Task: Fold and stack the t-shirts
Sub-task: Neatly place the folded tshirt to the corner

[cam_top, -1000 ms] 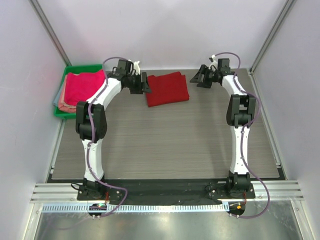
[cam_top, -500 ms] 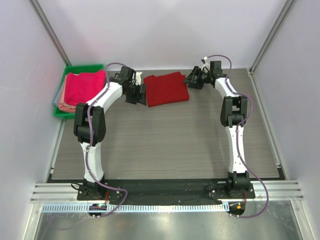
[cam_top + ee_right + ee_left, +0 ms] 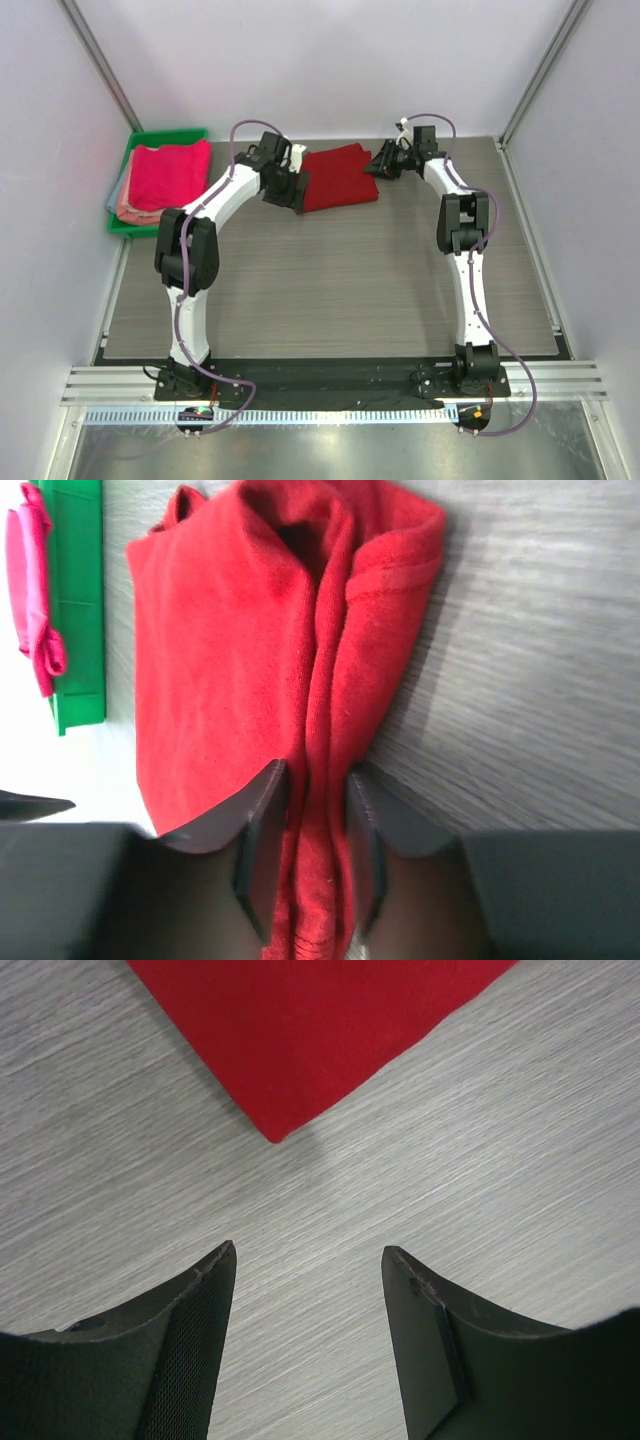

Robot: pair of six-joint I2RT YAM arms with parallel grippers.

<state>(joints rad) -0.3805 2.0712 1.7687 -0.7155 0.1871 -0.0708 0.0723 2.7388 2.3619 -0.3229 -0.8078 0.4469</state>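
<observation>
A deep red t-shirt point(image 3: 340, 178) lies folded on the table at the back centre. My right gripper point(image 3: 378, 165) is at its right edge, and in the right wrist view its jaws point(image 3: 317, 770) press on both sides of a bunched fold of the red cloth point(image 3: 230, 650). My left gripper point(image 3: 297, 190) sits by the shirt's left front corner. In the left wrist view it stands open point(image 3: 308, 1250) over bare table, a short way from the shirt's corner point(image 3: 300, 1030). A bright pink t-shirt point(image 3: 165, 172) tops a stack over a salmon one point(image 3: 128, 211).
The stack lies in a green plastic tray point(image 3: 170, 134) at the back left corner, also seen in the right wrist view point(image 3: 78, 600). White walls with metal posts close in the table on three sides. Both arm bases stand at the near edge.
Both arms have moved at the red t-shirt. The right gripper reached its right edge and closed on the cloth. The left gripper slid a little toward the front, to the shirt's left corner, staying open.
</observation>
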